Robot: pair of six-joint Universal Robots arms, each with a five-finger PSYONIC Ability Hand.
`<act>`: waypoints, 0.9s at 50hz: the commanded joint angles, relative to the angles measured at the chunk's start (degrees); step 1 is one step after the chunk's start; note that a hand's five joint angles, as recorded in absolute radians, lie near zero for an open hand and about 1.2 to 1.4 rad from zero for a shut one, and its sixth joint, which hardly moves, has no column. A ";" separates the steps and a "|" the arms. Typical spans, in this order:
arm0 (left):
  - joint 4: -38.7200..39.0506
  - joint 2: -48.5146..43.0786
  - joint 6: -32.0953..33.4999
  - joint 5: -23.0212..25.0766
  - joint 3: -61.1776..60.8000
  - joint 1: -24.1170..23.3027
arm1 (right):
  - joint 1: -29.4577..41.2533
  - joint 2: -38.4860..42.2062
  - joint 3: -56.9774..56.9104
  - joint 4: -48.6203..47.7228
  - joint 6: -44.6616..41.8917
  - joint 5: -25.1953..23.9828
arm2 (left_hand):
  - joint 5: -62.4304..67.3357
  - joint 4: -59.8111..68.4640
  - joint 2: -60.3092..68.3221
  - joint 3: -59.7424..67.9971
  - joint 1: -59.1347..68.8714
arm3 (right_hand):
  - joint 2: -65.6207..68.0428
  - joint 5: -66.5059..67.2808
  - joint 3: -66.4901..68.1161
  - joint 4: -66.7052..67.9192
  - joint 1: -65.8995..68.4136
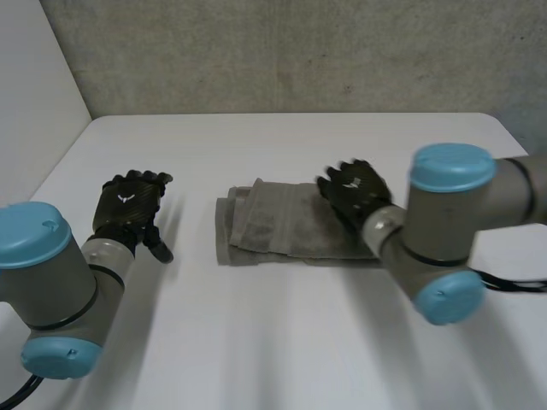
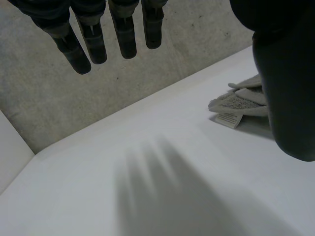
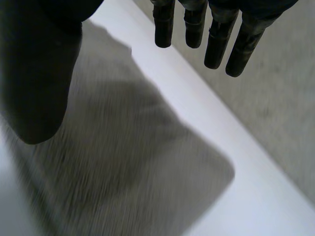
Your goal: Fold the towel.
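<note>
A grey towel (image 1: pixel 291 224) lies at the centre of the frame on a white worktop (image 1: pixel 282 342). It is already folded into a long, layered rectangle, with stacked edges showing at its left end.

My right robot hand (image 1: pixel 352 190) is over the towel's right end, just right of centre. Its fingers (image 3: pixel 216 44) are straight and spread from the thumb, and they grip nothing. From the wrist, the cloth lies flat beneath my palm. I cannot tell whether the palm touches it. I judge this hand is there to flatten the layers or to take the end for another fold.

My left robot hand (image 1: pixel 130 203) is at the left of the frame, well apart from the towel. It is open with straight fingers and holds nothing, probably waiting out of the way. From its wrist, the towel's near corner shows beside the thumb, with a small white label (image 2: pixel 228 119) sticking out.

The worktop is smooth and bare apart from the towel. A rough grey concrete wall (image 1: pixel 282 51) runs across the top of the frame, with a plain white panel at the upper left.
</note>
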 commanded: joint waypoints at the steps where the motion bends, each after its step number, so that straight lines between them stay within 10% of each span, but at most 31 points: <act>1: -0.02 -0.38 0.08 -0.06 -0.09 -0.42 | -6.27 -2.38 11.32 -2.59 1.14 -2.53 | -12.42 -5.46 -4.70 -3.69 -4.70 | 1.05 1.92 1.42 0.70 1.94; 9: 0.07 -0.47 0.08 -0.06 -0.53 -0.77 | -8.13 -1.86 11.16 -3.91 -3.32 -1.13 | -12.59 -5.63 -4.87 -3.85 -4.87 | 65.46 66.33 65.83 65.11 66.36; 23: 0.07 -0.11 0.08 0.03 -0.44 -0.77 | 3.65 -1.42 -2.65 -4.27 -12.04 1.42 | -12.59 -5.63 -4.87 -3.85 -4.87 | 65.69 66.56 66.06 65.34 66.58; 33: 0.07 0.76 -0.01 0.03 0.09 -0.77 | 13.74 9.03 -12.75 -1.29 -33.54 -18.94 | -12.59 -5.63 -4.87 -3.85 -4.87 | 65.69 66.56 66.06 65.34 66.58; 37: 0.07 1.38 -0.01 0.03 0.79 -0.77 | 15.16 11.06 -14.78 0.13 -37.97 -19.50 | -12.59 -5.63 -4.87 -3.85 -4.87 | 65.69 66.56 66.06 65.34 66.58; 39: 0.07 1.56 -0.10 0.03 1.32 -0.77 | 15.42 11.68 -15.74 0.22 -37.44 -17.65 | -12.59 -5.63 -4.87 -3.85 -4.87 | 60.70 61.57 61.07 60.35 61.60; 41: -0.02 1.56 -0.10 0.11 2.54 -0.94 | 15.34 12.03 -16.36 -0.13 -33.07 -12.32 | -12.59 -5.63 -4.87 -3.85 -4.87 | 3.29 4.16 3.66 2.94 4.19; 45: -0.02 1.47 -0.10 0.29 4.30 -1.38 | 14.81 10.19 -16.01 -0.49 -24.61 -7.98 | -12.59 -5.63 -4.87 -3.85 -4.87 | -4.31 -3.44 -3.94 -4.66 -3.42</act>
